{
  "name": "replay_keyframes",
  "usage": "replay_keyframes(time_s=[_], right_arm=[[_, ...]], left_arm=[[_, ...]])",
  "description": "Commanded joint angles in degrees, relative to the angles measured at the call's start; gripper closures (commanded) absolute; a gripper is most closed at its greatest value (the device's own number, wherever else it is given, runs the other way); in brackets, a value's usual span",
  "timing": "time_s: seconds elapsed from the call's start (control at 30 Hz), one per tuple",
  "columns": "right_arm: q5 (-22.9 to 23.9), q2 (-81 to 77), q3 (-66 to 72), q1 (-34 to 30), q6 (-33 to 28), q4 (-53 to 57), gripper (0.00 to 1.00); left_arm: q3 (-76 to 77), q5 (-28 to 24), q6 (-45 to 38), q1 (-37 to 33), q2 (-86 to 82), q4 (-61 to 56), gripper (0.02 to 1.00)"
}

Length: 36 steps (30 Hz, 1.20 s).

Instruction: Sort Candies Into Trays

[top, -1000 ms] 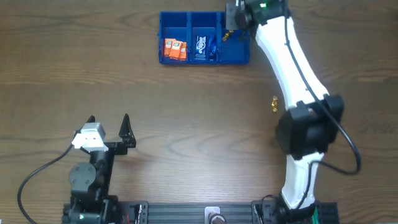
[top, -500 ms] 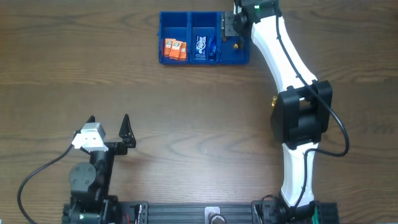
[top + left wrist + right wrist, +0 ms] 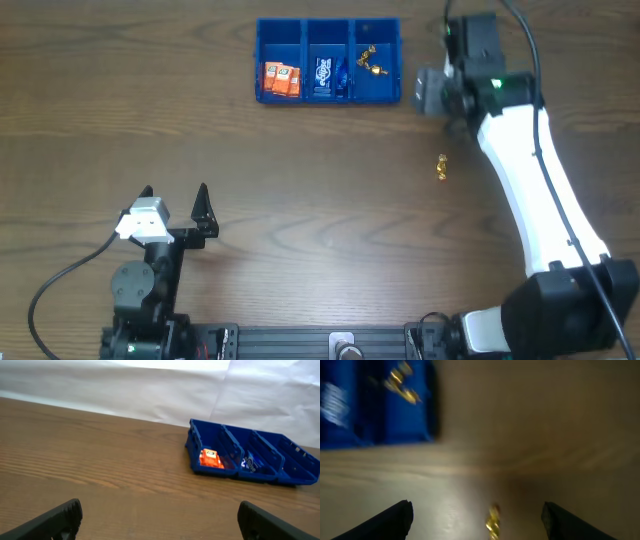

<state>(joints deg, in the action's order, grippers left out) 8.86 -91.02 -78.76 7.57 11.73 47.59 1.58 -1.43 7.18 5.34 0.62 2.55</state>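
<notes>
A blue tray [image 3: 328, 92] with three compartments lies at the far middle of the table. Orange candies [image 3: 281, 80] fill its left compartment, blue ones [image 3: 328, 72] the middle, gold ones [image 3: 370, 62] the right. One loose gold candy [image 3: 441, 167] lies on the wood to the right of the tray. My right gripper [image 3: 429, 93] hovers just off the tray's right end, open and empty [image 3: 476, 512], with the loose gold candy [image 3: 493, 523] below it between the fingers. My left gripper [image 3: 175, 198] stays open near its base, facing the tray [image 3: 250, 455].
Bare wood table [image 3: 250, 180] spreads between the left gripper and the tray. A white backdrop [image 3: 150, 385] rises behind the far table edge.
The right arm has swung from over the tray's right compartment out to the right of the tray. Gold candies now lie uncovered in that compartment. The left arm has not moved.
</notes>
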Motion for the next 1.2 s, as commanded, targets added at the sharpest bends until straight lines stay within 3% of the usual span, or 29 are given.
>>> replay_keyframes(time_s=[0.03,0.13,0.23,0.93,1.2], right_arm=[[0.5,-2.0,13.8,-2.7,-0.5,-4.9,0.145],[-5.0,-2.6,18.8,-3.9,-4.8,-9.9,0.145],[-8.5,-4.5,19.4,-5.7,-4.8,-11.4,0.145],[-6.4,-11.9,19.6,-7.0,-4.8,-11.1,0.185],[-6.4,-13.3,19.6,-7.3,-4.7,-12.1,0.308]], left_arm=[[-1.3,0.3,-0.8,-0.2,-0.3,1.9,0.020],[-1.3,0.3,-0.8,-0.2,-0.3,1.9,0.020],[-1.3,0.3,-0.8,-0.2,-0.3,1.9,0.020],[-1.3,0.3,-0.8,-0.2,-0.3,1.9,0.023],[-1.3,0.3,-0.8,-0.2,-0.3,1.9,0.020]])
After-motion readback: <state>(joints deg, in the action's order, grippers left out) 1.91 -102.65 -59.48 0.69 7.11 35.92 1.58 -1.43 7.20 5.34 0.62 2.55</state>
